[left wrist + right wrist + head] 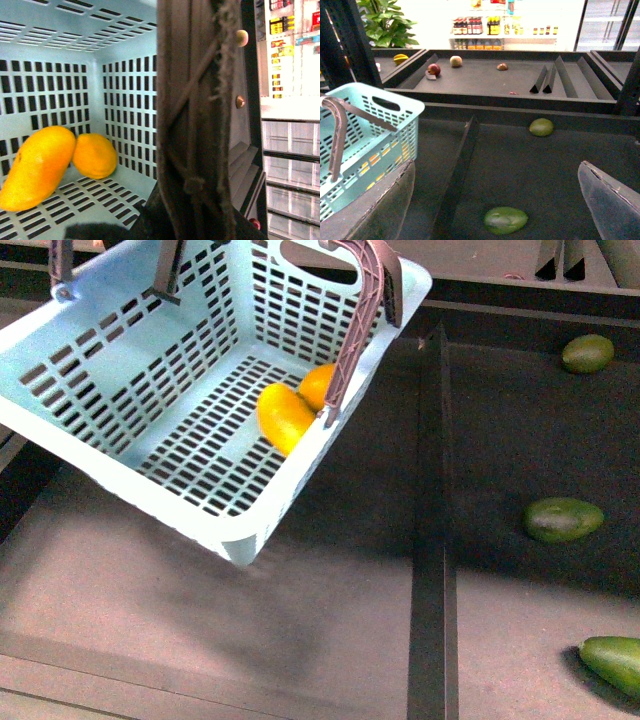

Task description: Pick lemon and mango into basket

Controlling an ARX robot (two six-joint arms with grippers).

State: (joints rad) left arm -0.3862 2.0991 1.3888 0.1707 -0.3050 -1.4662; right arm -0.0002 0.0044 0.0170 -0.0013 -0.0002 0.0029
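Observation:
The turquoise basket [120, 370] hangs tilted above the dark shelf at the upper left, with one brown handle [360, 320] swung up. The mango [285, 417] and the lemon [320, 385] lie together in its low corner. In the left wrist view my left gripper [185, 220] is shut on the brown handle [195, 125], with the mango [37, 167] and lemon [95, 155] on the lattice floor beyond. My right gripper [496, 167] is open and empty over the shelf, to the right of the basket [370, 135].
Three green avocados [587, 353] [563, 519] [615, 660] lie in the right compartment, past a raised divider [433, 520]. One avocado [506, 220] lies below my right gripper, another [541, 127] further back. A rear shelf holds other fruit.

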